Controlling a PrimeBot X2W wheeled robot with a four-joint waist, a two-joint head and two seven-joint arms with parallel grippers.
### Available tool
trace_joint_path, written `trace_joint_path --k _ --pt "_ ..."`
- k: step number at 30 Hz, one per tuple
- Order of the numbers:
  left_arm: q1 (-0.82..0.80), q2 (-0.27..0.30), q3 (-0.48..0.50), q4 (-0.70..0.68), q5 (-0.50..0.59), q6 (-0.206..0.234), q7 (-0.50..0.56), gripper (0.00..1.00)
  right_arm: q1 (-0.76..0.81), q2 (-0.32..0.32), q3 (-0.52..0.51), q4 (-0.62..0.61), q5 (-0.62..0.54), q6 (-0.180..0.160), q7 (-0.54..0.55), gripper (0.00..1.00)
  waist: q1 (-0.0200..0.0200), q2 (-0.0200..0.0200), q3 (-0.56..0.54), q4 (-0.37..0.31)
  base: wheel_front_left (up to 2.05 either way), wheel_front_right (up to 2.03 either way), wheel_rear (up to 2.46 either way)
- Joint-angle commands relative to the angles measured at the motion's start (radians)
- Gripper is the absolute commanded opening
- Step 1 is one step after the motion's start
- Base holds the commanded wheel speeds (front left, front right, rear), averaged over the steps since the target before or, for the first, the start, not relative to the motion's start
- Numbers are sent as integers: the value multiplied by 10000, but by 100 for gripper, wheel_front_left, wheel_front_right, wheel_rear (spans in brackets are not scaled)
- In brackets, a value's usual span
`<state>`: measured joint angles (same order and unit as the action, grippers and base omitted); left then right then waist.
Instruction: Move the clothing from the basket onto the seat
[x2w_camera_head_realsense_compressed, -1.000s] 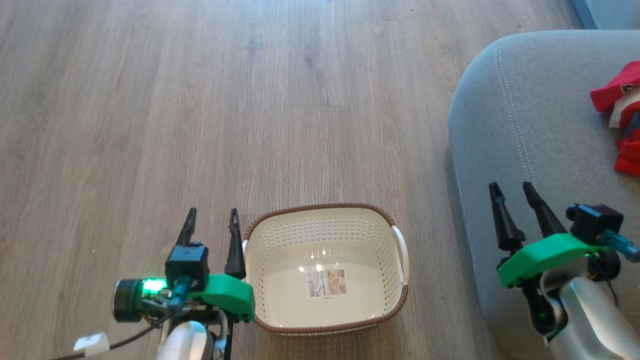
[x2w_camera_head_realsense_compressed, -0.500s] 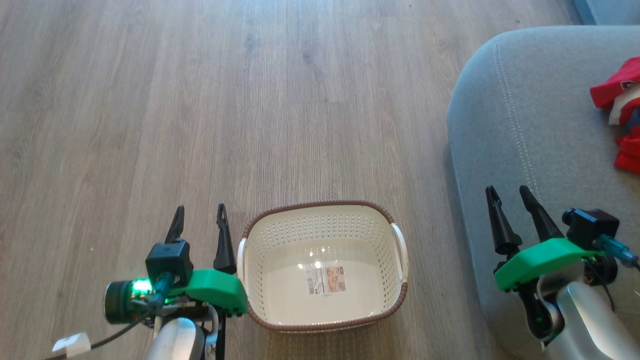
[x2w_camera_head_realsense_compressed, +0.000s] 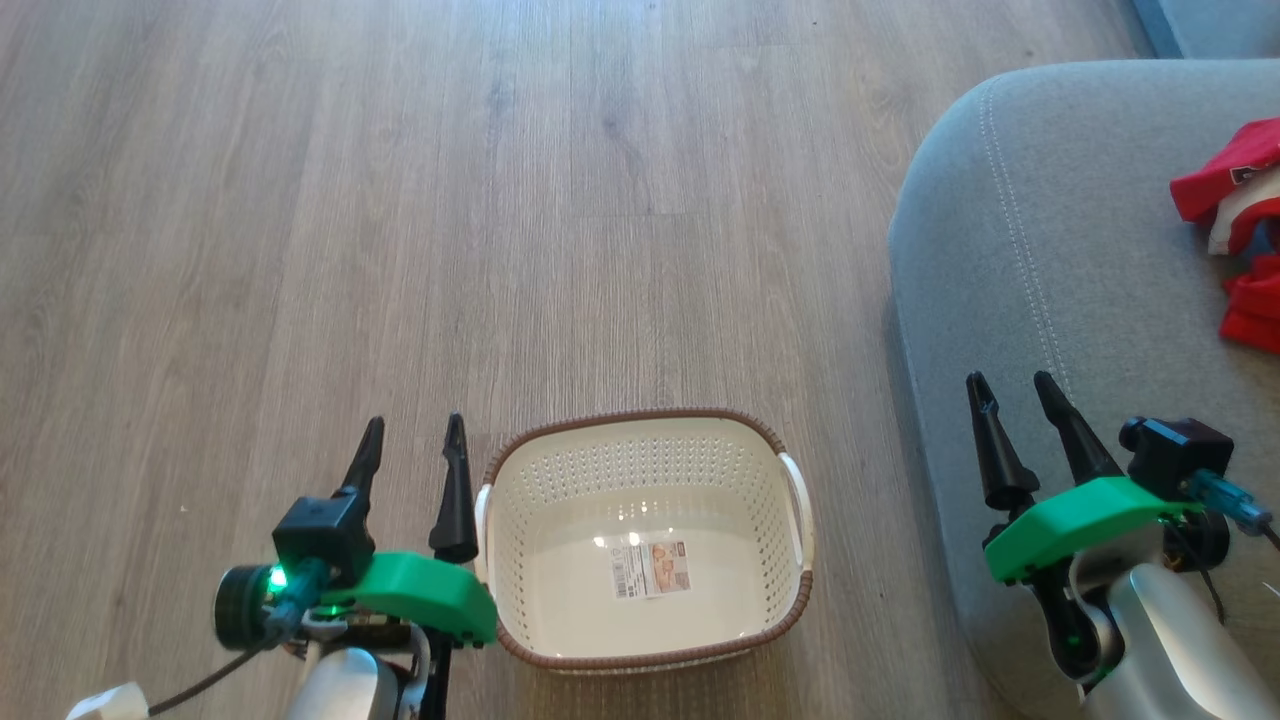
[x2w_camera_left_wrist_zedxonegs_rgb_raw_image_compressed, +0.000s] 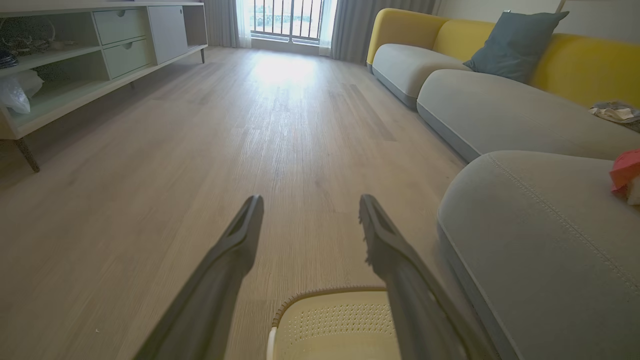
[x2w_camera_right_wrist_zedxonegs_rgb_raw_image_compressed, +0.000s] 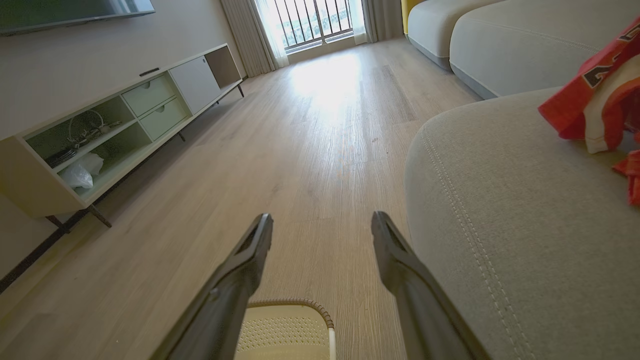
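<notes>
Basket (x2w_camera_head_realsense_compressed: 640, 455) held only its label (x2w_camera_head_realsense_compressed: 653, 568); clothing (x2w_camera_head_realsense_compressed: 1235, 190) lay on the seat (x2w_camera_head_realsense_compressed: 1060, 250), far right. Left gripper (x2w_camera_head_realsense_compressed: 412, 432) hung wide beside the basket, right gripper (x2w_camera_head_realsense_compressed: 1010, 378) wide over the seat's edge, both carrying nothing. Transfer looked not yet begun; next move likely called for grasping the clothing.

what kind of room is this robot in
Most likely a home living room: a long sofa with grey cushions and a yellow back, a low pale-green cabinet with drawers along the wall, and a dark flat screen mounted above it.
</notes>
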<state>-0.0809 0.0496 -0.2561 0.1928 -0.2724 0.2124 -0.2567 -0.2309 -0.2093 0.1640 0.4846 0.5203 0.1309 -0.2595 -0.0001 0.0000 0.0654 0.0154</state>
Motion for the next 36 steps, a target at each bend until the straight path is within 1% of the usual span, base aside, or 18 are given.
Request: trace_joint_path --k 1,5,11,20,27,28,32,36 --pt "-232 7 385 -437 -75 -107 -51 100 -37 -17 184 -327 44 -2 -23 100 1 0 -9 -11 0 0 0" --pt "-160 7 469 -480 -233 -273 -51 100 -29 -30 195 -334 49 -2 -23 100 1 0 -36 -28 0 0 0" --pt "-116 7 536 -365 -324 -317 -51 100 -17 -27 188 -317 27 -2 -23 100 1 0 -99 -57 0 0 0" --pt "-52 7 557 -271 -669 -631 -51 100 8 -76 306 -335 117 -2 -23 100 1 0 -194 -78 0 0 0" --pt "-4 7 576 -268 -727 -731 -51 100 10 -85 338 -319 121 -2 -23 100 1 0 -216 -95 0 0 0" --pt "261 2 239 95 -713 -691 1 0 14 10 122 40 88 0 -1 0 1 0 -217 -95 0 0 0" --pt "490 3 234 605 -798 -702 20 0 276 141 148 473 157 0 26 0 1 0 -223 -97 0 0 0" --pt "473 32 337 581 -1338 -802 138 0 312 198 28 359 587 0 177 0 1 0 -239 -100 0 0 0"
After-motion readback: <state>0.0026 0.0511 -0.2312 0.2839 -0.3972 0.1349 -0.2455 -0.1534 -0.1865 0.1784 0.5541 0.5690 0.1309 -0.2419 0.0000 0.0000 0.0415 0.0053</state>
